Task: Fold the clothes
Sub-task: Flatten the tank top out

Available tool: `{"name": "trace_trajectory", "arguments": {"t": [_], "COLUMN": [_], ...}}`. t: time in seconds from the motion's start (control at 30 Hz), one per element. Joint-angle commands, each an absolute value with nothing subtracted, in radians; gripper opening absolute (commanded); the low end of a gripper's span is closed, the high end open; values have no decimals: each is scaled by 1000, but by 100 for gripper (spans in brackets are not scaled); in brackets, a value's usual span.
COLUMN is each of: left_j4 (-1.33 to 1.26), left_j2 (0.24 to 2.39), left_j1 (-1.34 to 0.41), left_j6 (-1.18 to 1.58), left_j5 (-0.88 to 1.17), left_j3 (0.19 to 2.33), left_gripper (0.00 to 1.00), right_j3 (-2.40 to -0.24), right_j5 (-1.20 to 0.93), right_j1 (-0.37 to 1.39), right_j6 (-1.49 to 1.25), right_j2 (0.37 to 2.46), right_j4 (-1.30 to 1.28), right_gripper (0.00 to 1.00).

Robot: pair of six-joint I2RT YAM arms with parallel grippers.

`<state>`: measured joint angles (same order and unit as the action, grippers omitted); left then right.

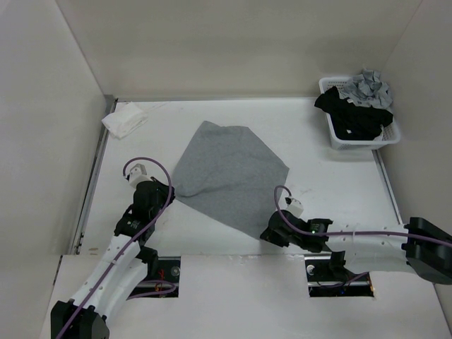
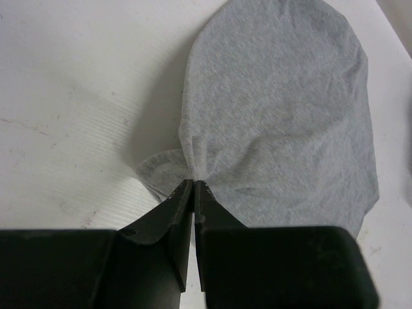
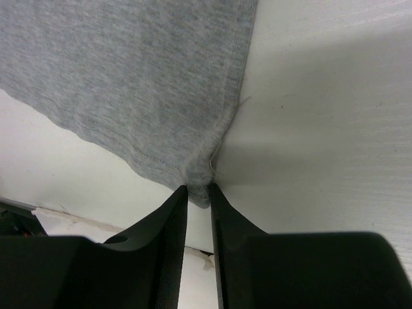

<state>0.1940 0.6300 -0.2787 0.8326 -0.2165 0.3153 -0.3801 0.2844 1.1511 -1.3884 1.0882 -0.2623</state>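
left gripper (image 2: 194,183) pinches grey tank top (image 1: 229,176) corner; right gripper (image 3: 198,188) nips its hem corner

I note tank top (image 1: 229,176) centre of table (image 1: 339,191); basket (image 1: 357,144) far right, garments (image 1: 353,113) in it; cloth (image 1: 125,119) far left.

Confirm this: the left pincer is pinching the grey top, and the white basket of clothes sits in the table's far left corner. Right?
Not quite. The white basket sits in the far right corner, as the top external view shows. The left pincer does pinch the grey top.
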Motion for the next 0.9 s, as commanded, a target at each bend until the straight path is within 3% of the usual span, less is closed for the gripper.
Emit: {"name": "trace_trajectory", "arguments": {"t": [0.0,0.07,0.1,0.17,0.33,0.47,0.57,0.73,0.87], "left_j4": [153,155,156,156,173,206,203,164,155], "left_j2": [614,611,609,609,588,539,494,509,548], "left_j1": [-283,-283,-285,-285,-285,-291,-314,-349,-349], "left_j6": [816,818,818,818,825,848,856,845,828], "left_j5": [-207,-207,-207,-207,-207,-207,-239,-278,-264], "left_j3": [322,322,322,327,386,527,752,1091,1305], "left_gripper": [4,4,4,4,3,2,1,1,2], "right_j3": [-359,-356,-353,-359,-472,-749,-1056,-1525,-1742], "right_j5": [313,316,318,319,425,586,771,1043,1134], "right_j1": [1140,1140,1140,1140,1147,1147,1153,1315,1410], "right_j6": [-1402,-1404,-1404,-1399,-1275,-1085,-892,-518,-214], "right_j2": [1083,1078,1075,1072,916,776,742,824,896], "right_j4": [-259,-261,-258,-264,-369,-636,-767,-720,-536], "right_gripper": [26,23,13,5,0,0,0,0,0]}}
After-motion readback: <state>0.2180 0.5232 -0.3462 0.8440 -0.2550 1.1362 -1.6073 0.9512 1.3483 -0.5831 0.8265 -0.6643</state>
